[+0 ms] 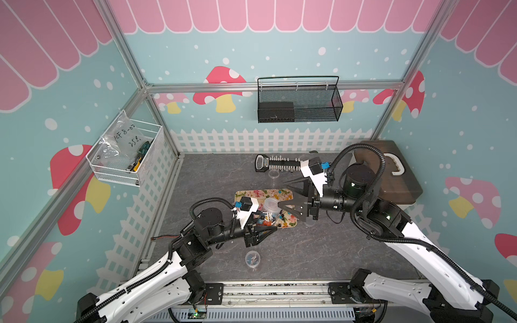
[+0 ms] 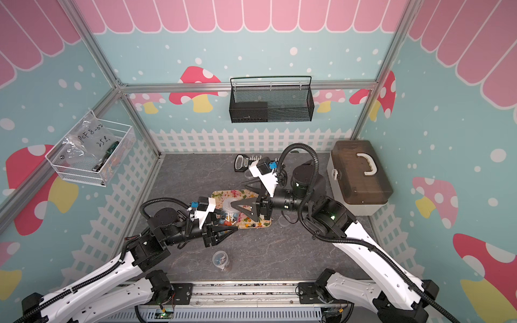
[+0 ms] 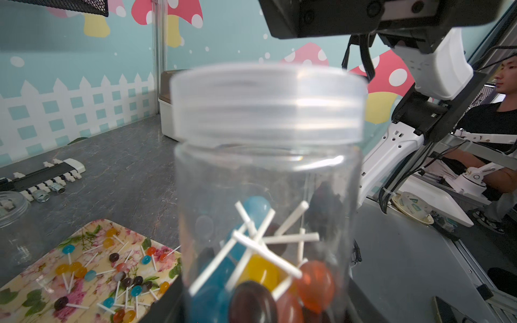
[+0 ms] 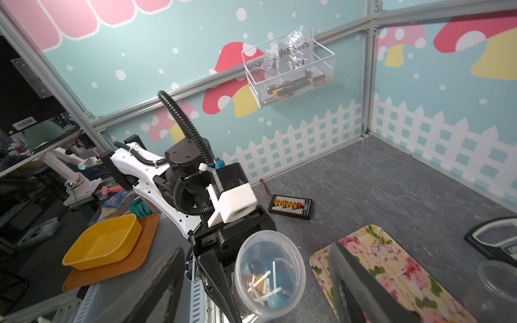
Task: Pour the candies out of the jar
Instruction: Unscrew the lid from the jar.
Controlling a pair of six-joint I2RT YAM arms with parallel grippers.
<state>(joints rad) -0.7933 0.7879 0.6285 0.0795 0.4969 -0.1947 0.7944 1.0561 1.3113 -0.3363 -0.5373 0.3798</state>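
The clear plastic jar point(image 3: 265, 195) stands upright over the floral tray point(image 1: 251, 195), toward its near edge. The left gripper point(image 1: 265, 226) holds the jar round its lower body, jaws closed on it. I cannot tell whether the base touches the tray. The jar's long axis runs straight up and down, with the base toward the tray and the mouth pointing up. The translucent screw lid point(image 3: 265, 103) is still on it. The candies point(image 3: 260, 271), small lollipops on white sticks, lie heaped at the bottom of the jar, and many more lie loose on the tray.

The right gripper point(image 1: 281, 195) hangs to the right of the lid and a little above it, off the jar's axis, spread wide and holding nothing. In the right wrist view its fingers point(image 4: 352, 276) stand either side of the lid, clear of it. The lid therefore lies to the left of and a little below the right hand, the nearer one. I judge that nothing can pour until that hand moves in, closes on the lid and twists it off; only then can the left wrist tip the mouth toward the tray
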